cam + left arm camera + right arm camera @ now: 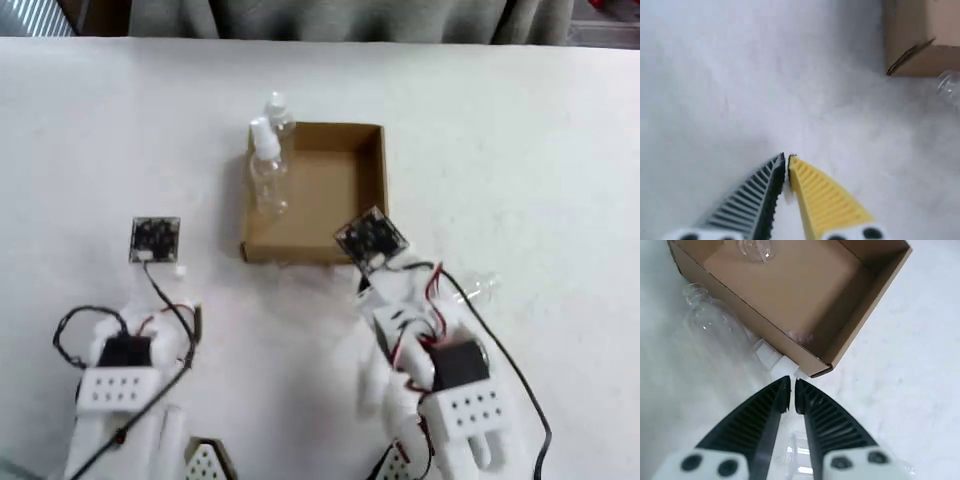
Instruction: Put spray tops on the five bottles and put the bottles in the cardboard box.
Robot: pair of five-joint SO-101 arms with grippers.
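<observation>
Currently, you have two spray-topped bottles (268,170) in the cardboard box (335,195), one clear bottle (710,325) beside its near wall, a second bottle (478,289) on the table (520,150) near the right tool (791,382), which like the left tool (788,160) is closed empty; three seemingly remain.

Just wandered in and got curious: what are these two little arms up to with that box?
They're packing clear spray bottles into the cardboard box. Two capped bottles already lie inside. The right gripper, shut, hangs by the box's near corner, beside a bottle without a top lying outside the box. The left gripper is shut over bare table.
</observation>
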